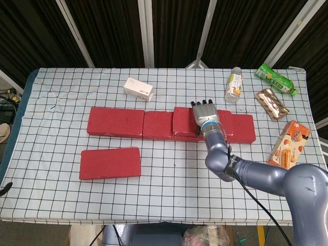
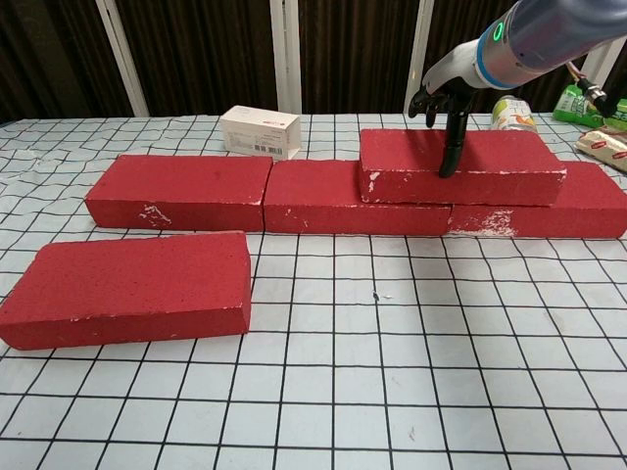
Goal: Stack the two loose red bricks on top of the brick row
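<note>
One brick lies stacked on the brick row, over its right end. The right hand rests one extended finger on it, gripping nothing. The second brick lies flat before the row's left end, not yet stacked.

Bright, even light from overhead covers my desk; shadows are faint, both views sharp, the backdrop dark.

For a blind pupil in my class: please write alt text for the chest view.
The right hand touches one finger down on a red brick stacked on a row of three bricks. Another loose brick lies in front on the checked table; a white box sits behind.
</note>
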### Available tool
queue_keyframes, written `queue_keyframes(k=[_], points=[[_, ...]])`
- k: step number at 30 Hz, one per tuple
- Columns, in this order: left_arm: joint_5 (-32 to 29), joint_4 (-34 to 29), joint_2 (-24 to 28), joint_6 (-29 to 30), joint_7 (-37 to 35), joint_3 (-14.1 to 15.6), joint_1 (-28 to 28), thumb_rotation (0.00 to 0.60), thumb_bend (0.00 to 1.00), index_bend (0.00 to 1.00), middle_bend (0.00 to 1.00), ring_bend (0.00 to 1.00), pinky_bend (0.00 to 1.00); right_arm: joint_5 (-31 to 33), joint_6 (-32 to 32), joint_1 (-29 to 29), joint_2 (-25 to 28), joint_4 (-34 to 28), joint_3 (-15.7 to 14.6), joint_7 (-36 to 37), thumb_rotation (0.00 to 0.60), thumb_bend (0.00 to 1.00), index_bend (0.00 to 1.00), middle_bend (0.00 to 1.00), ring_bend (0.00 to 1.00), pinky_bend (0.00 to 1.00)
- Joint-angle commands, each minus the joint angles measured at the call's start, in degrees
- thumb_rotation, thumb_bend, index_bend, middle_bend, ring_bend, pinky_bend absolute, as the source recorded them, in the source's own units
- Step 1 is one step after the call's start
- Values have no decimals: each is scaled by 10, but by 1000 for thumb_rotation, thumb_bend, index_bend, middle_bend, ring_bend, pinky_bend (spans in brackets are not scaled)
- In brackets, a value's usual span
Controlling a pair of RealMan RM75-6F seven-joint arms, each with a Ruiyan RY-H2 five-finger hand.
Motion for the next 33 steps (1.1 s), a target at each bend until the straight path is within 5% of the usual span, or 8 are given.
queue_keyframes(k=[1,12,16,21,25,33], points=[[0,0,0,0,-1,0,0,600,0,47,31,32,218,-2,3,1,6,-9,3,2,600,153,9,75,4,0],[6,8,3,-1,-14,-2,-2,600,0,47,31,32,223,-32,35,-17,104,-126,16,29,600,153,3,6,0,0],[46,35,-7,15,-39,0,-8,600,0,47,33,32,226,-211,122,-113,165,-229,17,138,600,154,3,6,0,0],[65,44,-10,6,-54,9,-13,600,0,48,33,32,230,-421,234,-275,240,-330,-16,303,600,154,3,6,0,0],[84,41,-7,-12,-63,17,-25,600,0,47,36,31,232,-576,301,-395,280,-346,-63,410,600,154,3,6,0,0],[117,2,27,-90,-74,32,-72,600,0,3,7,21,223,-742,433,-555,272,-322,-126,500,600,153,2,6,0,0]])
